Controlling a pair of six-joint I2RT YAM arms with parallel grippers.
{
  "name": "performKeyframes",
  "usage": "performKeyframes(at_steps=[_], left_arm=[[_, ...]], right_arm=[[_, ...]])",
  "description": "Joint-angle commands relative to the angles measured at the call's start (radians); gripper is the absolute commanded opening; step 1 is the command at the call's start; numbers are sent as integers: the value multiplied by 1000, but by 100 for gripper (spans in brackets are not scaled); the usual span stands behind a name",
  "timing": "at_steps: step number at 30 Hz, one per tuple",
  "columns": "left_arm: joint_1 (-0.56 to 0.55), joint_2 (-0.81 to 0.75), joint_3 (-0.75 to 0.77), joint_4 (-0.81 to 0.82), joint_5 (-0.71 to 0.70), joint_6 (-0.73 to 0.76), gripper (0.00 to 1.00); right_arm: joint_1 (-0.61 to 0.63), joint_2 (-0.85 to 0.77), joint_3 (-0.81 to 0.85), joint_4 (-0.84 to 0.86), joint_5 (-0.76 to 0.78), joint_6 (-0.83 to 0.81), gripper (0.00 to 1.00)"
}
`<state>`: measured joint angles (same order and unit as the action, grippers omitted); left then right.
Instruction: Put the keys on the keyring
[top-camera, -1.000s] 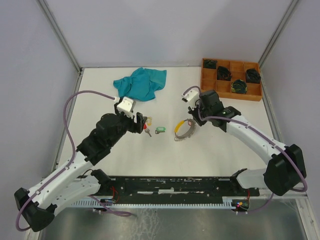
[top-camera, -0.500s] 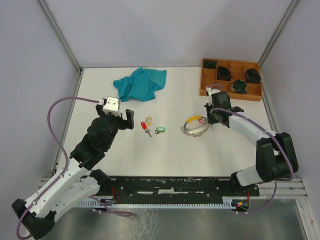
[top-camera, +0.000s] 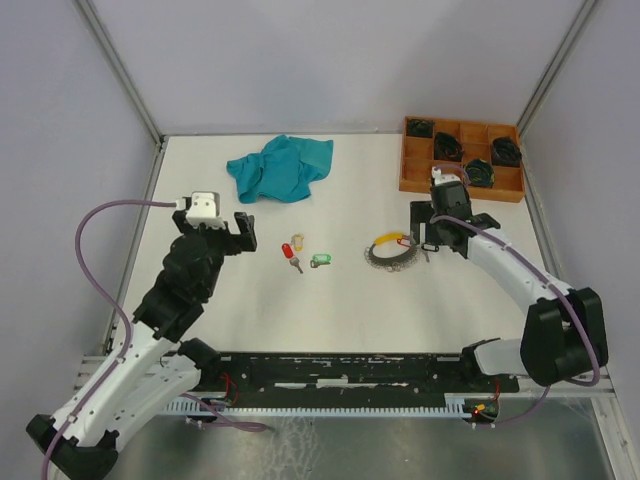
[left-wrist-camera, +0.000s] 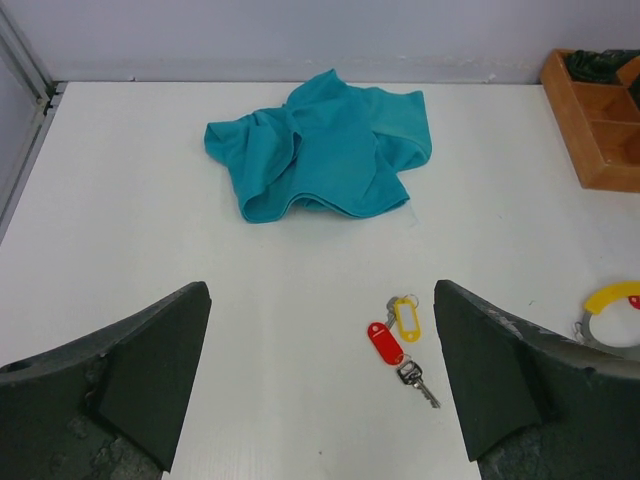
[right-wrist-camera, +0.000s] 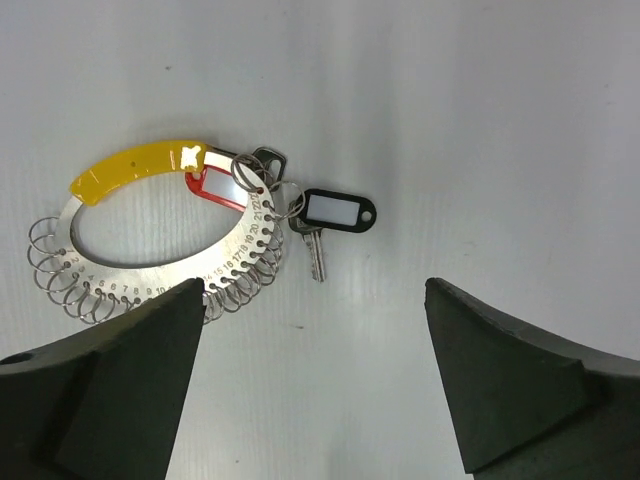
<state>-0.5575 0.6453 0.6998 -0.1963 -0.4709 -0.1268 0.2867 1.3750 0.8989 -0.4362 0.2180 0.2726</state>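
Keyring (right-wrist-camera: 130, 168) flat on the desk (top-camera: 330, 310), right of centre; long axis left–right in the top view, yellow sleeve on the far arc, red- and black-tagged keys (right-wrist-camera: 335, 212) at its right end. Right end effector (right-wrist-camera: 312, 290) above it, spread and empty. Left end effector (left-wrist-camera: 320, 295), spread and empty, faces loose keys (left-wrist-camera: 392, 338) mid-desk, well apart from cloth (left-wrist-camera: 320, 150) and tray (top-camera: 460, 190).

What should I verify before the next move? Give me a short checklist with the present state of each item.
1. Left tool open, empty: ok.
2. Right tool open, not touching the keyring: ok.
3. Black-tag key joined to keyring: ok.
4. Red-and-yellow-tagged keys in front of left tool, unobstructed: ok.
5. All keys on keyring: not ok; green-tag key also loose.
6. Keyring clasp open: cannot tell.
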Motion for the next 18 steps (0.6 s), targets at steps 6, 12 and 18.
performKeyframes(at_steps=[6,12,18], left_arm=[[3,-214,-43,45,-53,-18,99],[3,-297,-90,92,-93,-21,99],[8,-276,-107,115,-100,-50,99]], right_arm=[[-3,-227,139,-208,92,31,100],[-3,-477,88,-210,88,-8,100],[-4,-690,10,-204,107,-91,100]])
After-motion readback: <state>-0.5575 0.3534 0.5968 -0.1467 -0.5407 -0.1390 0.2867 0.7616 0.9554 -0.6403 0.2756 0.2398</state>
